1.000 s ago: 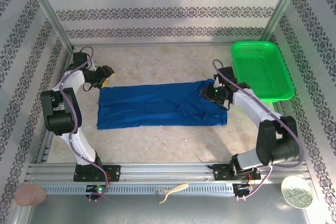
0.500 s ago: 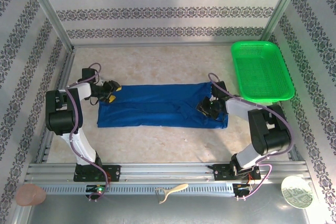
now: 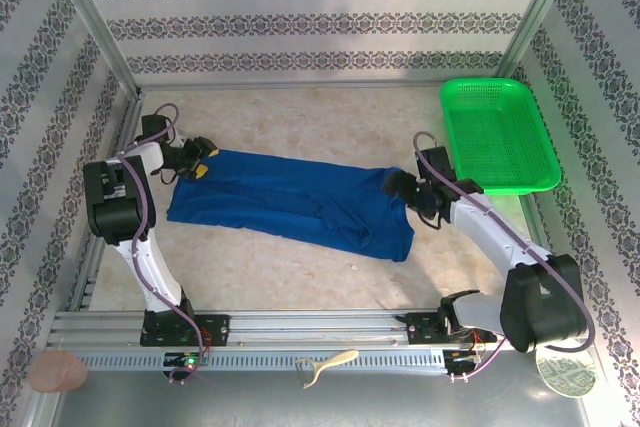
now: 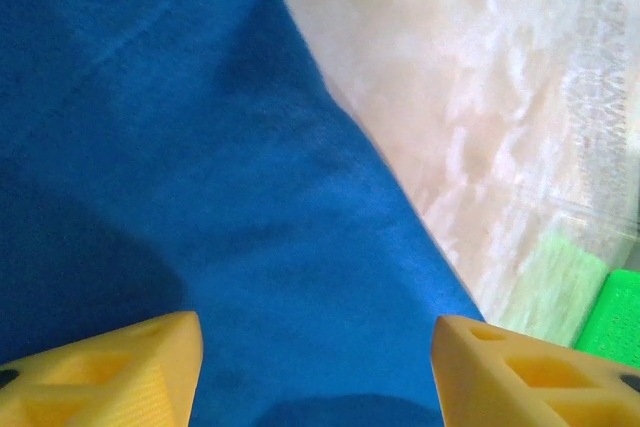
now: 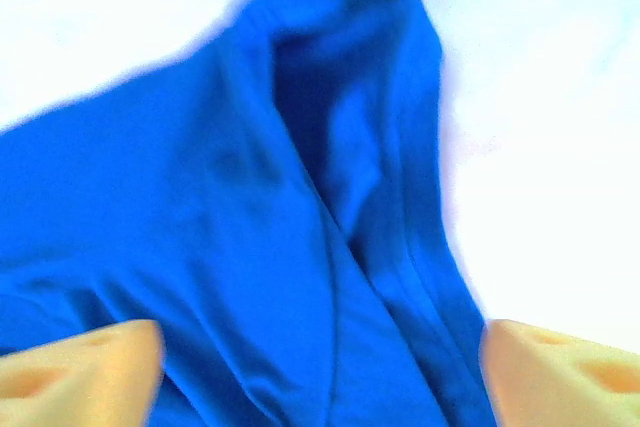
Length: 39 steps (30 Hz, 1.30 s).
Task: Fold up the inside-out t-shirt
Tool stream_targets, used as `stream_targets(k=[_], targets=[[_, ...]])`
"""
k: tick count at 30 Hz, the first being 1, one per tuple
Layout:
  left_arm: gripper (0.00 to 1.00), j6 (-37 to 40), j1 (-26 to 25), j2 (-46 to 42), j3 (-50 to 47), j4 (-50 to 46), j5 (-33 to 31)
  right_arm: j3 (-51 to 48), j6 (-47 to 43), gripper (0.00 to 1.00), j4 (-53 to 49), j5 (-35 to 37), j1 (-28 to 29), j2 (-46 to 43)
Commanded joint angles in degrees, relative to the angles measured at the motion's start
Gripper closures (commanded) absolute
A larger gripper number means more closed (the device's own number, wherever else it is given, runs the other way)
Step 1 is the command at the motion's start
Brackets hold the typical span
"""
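Note:
The inside-out t-shirt (image 3: 290,202) is a royal blue cloth lying as a long folded strip across the table, slanting from far left to near right. My left gripper (image 3: 200,162) sits at its far left corner. In the left wrist view that gripper (image 4: 315,335) is open, its yellow fingers (image 4: 130,367) apart with flat t-shirt cloth (image 4: 200,147) under the gap. My right gripper (image 3: 402,192) hovers at the shirt's right end. The right wrist view shows it (image 5: 322,339) open wide over rumpled folds (image 5: 300,207) and a hem.
A green mesh basket (image 3: 497,132) stands at the back right, close behind the right arm. Patterned walls and metal posts enclose the table. On the front rail lie a cream tool (image 3: 328,362), a pink lump (image 3: 57,372) and a white disc (image 3: 565,367).
The right gripper is opening and letting go of the shirt's right end. The shirt now lies slanted. The left gripper moved slightly down.

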Motion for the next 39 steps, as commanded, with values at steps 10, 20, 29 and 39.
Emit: stream_targets(k=[10,20,29,39], targets=[[0.37,5.1,-1.3,-10.9,-5.0,-5.0,1.7,-1.0,-6.9,0.02,2.8,-6.6,-4.4,11.0],[0.37,5.0,-1.4,-8.9,-4.5,-4.7,1.8,-4.5,-4.7,0.13,10.2,-13.6,-2.6,16.8],[0.36,5.2,-1.4,-8.4,-4.2,-4.8,1.5,-1.4,-1.2,0.21,12.7,-11.5,6.1,20.5],[0.36,4.3,-1.4,-8.8,-4.8,-3.7,1.7,-0.4,2.4,0.23,12.9,-8.1,9.8,20.7]])
